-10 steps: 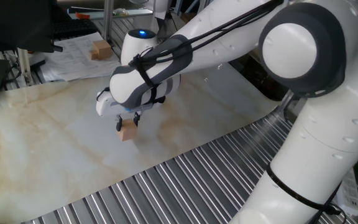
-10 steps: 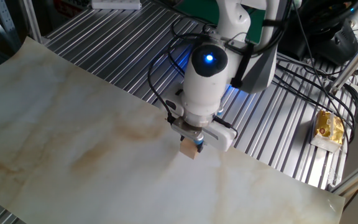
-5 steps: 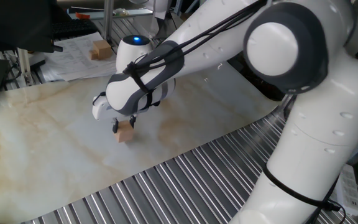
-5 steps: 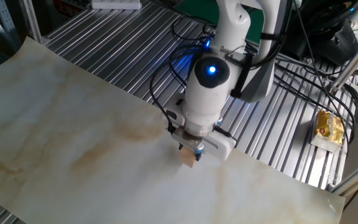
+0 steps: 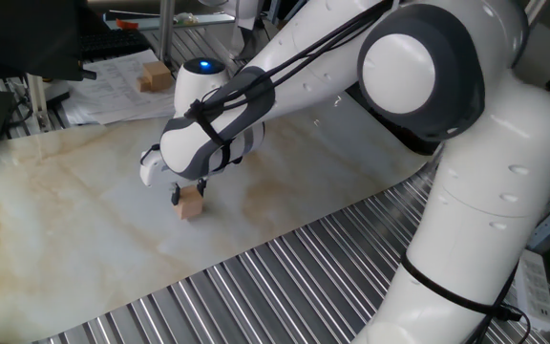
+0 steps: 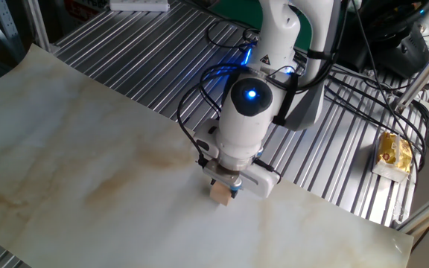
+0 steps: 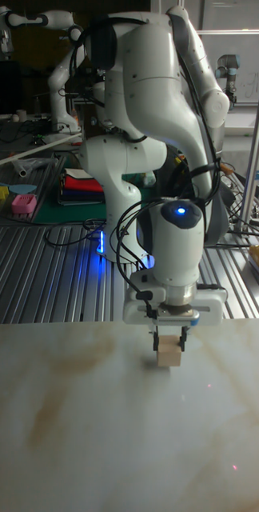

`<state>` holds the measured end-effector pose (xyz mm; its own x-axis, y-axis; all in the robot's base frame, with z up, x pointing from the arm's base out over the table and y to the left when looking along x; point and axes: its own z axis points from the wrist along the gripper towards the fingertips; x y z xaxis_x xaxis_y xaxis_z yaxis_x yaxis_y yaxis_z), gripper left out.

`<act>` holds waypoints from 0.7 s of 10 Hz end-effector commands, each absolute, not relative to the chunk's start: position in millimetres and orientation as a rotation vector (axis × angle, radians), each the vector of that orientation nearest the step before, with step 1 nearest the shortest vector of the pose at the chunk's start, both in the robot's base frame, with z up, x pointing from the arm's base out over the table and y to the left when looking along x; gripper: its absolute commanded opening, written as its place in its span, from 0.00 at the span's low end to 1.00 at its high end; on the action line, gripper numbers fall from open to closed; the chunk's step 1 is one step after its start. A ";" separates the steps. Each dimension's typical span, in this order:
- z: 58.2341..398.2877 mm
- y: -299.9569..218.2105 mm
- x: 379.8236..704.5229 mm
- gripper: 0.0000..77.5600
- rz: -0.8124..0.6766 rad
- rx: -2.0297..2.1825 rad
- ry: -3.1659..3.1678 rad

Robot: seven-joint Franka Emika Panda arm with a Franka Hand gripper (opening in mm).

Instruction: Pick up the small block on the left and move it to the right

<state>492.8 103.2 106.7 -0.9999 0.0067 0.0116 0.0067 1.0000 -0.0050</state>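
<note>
Near the middle of the marble-patterned tabletop (image 5: pixel 55 220), the gripper (image 5: pixel 188 194) clasps the small block (image 5: pixel 192 203); upper left, a larger wooden block (image 5: pixel 154 76) rests on papers (image 5: pixel 113 86), well apart.

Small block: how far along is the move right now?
Done: the hand has the small block between its fingers, apparently closed on it. In hand: the block sits at or just above the marble tabletop, mid-carry or about to be set down. Left: releasing it and withdrawing.
</note>
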 end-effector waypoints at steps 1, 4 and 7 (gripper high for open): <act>105.7 104.3 493.9 0.02 -0.006 -0.041 -3.135; 100.5 106.7 494.2 0.02 -0.009 -0.057 -3.149; 96.9 108.2 494.8 0.02 -0.008 -0.058 -3.149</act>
<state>493.5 107.5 96.3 -0.9993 0.0374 -0.0037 0.0374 0.9993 0.0050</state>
